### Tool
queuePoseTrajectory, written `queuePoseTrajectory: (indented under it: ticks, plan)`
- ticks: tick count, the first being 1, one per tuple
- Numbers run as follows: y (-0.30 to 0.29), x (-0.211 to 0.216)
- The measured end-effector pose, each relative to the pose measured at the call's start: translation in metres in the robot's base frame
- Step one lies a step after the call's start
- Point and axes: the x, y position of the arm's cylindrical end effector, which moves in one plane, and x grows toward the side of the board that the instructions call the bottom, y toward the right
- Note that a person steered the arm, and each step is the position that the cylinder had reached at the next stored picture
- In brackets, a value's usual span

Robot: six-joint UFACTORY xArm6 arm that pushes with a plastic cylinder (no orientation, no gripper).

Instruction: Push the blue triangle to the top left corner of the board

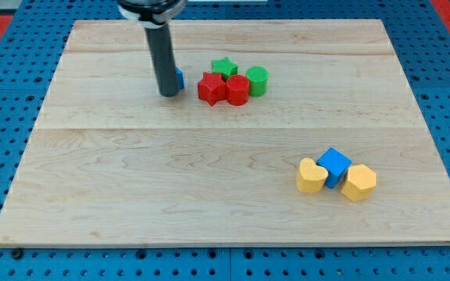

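Observation:
The blue triangle (179, 79) is mostly hidden behind my rod; only a sliver of blue shows at the rod's right side, in the upper middle-left of the wooden board (131, 172). My tip (167, 93) rests on the board just left of and in front of that block, touching or nearly touching it. The board's top left corner (76, 25) lies up and to the left of the tip.
Right of the triangle sit a red star (210, 88), a red cylinder-like block (237, 90), a green star (224, 67) and a green cylinder (258, 81). At lower right are a yellow heart (311, 176), a blue cube (334, 166) and a yellow hexagon (358, 182).

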Motion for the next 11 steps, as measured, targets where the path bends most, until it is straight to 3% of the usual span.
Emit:
queuePoseTrajectory:
  ticks: [2, 3, 5, 6, 8, 9, 11]
  plan:
    - [0.024, -0.041]
    - [-0.017, -0.05]
    - [0.015, -0.004]
    - [-0.041, 0.011]
    - [-0.102, -0.075]
    - [-0.091, -0.05]
    - [-0.077, -0.076]
